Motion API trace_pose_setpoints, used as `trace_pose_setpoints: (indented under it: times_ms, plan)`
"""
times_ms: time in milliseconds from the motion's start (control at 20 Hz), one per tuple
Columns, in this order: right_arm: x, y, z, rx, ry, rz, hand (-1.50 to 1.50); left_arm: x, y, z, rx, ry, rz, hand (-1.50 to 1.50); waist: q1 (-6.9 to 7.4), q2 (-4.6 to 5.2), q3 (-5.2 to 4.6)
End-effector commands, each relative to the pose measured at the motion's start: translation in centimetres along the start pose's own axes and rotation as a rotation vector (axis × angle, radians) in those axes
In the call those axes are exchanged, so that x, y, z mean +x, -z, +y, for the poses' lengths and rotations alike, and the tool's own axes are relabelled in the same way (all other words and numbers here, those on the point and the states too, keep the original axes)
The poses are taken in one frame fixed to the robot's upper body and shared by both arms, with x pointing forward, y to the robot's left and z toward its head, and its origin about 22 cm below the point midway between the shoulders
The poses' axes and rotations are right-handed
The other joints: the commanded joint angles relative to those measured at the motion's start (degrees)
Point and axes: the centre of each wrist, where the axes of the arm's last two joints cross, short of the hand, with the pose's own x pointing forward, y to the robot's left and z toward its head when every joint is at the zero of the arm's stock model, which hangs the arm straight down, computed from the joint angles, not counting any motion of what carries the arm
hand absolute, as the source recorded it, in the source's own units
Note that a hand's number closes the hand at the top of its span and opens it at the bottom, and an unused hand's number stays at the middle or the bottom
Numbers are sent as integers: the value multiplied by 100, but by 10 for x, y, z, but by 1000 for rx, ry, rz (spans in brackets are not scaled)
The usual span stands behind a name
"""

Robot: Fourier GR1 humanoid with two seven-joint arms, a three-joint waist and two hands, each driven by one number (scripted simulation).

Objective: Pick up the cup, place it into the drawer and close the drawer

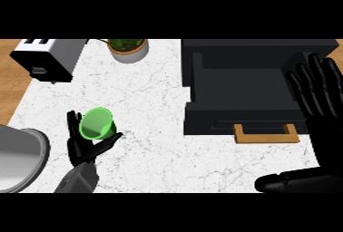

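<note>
White marble table (154, 104). Left robot hand (85, 144) at 8 o'clock, fingers open beside green cup (98, 123). Right robot hand (320, 90) at 3 o'clock, fingers straight, resting. Drawer (244, 93) open; picking up, placing, closing left.

We are looking at a home kitchen, and the white marble-veined table (154, 113) tells us so first, with warm wooden flooring (13, 63) showing past its left edge. Taking the table as our landmark, we find a black and white toaster (48, 58) at its far left corner and a small potted plant (127, 47) in a pale pot along its far edge. On its right side sits a dark drawer unit (254, 86) with a wooden handle (265, 134) facing us.
</note>
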Motion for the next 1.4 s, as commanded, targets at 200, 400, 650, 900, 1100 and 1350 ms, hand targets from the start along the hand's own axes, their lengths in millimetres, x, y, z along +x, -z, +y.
trace_pose_setpoints:
  times_ms: [200,400,650,900,1100,1350]
  plan:
    - [-1,-6,0,2,-1,2,-150,0,2,-4,-99,-127,-57,150,11,-8,2]
    - [-7,-7,-15,6,-11,6,-150,-4,-3,4,-94,-140,-107,150,-2,-2,2]
    - [-5,-6,-8,0,-8,-13,-150,-4,6,-4,-113,-72,-152,150,-57,24,-5]
    - [-3,-10,-17,-6,-12,6,-150,1,4,11,-396,-140,-70,150,18,-10,3]
    - [1,2,-5,2,-8,-8,-150,2,0,20,-389,-121,-152,150,27,-2,0]
    - [-9,-12,-17,-9,-9,9,-150,24,23,5,-459,-211,-198,150,60,-28,8]
